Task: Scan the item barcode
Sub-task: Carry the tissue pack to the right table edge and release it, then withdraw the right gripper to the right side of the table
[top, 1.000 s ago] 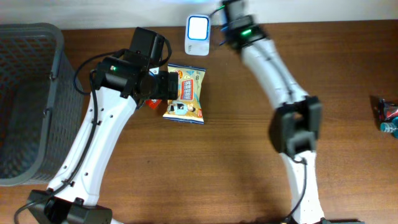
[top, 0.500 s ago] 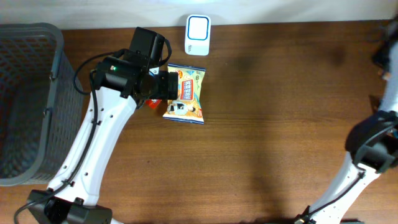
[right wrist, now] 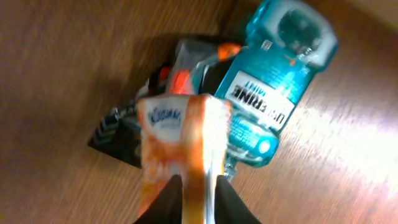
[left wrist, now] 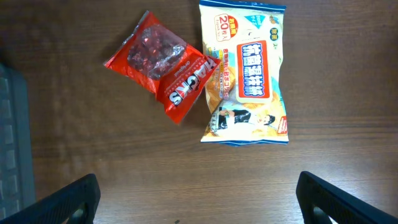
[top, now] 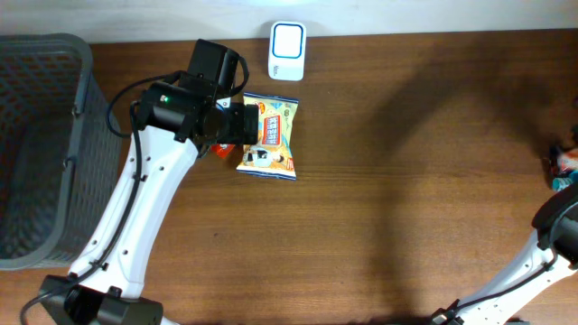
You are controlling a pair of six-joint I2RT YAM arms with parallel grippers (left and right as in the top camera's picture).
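In the right wrist view, my right gripper (right wrist: pixel 198 178) is letting go of an orange Kleenex tissue pack (right wrist: pixel 180 124), which fills the gap between the fingers and looks blurred. Just beyond it a teal Listerine bottle (right wrist: pixel 280 68) lies on the wood, partly over a black packet (right wrist: pixel 115 134). The white scanner (top: pixel 287 39) with its lit window stands at the table's back edge. My left gripper (left wrist: pixel 198 202) hangs open above bare wood. Ahead of it lie a red Hacks bag (left wrist: pixel 163 68) and a yellow snack bag (left wrist: pixel 247 74), which it touches neither of.
A grey mesh basket (top: pixel 36 135) fills the left side of the table. The left arm (top: pixel 172 117) stretches over the snack bags (top: pixel 269 135). Small items (top: pixel 562 167) lie at the right edge, beside the right arm (top: pixel 555 226).
The right arm has swung away from the scanner at the back to the table's far right edge. The left arm and the snack bags have not moved.
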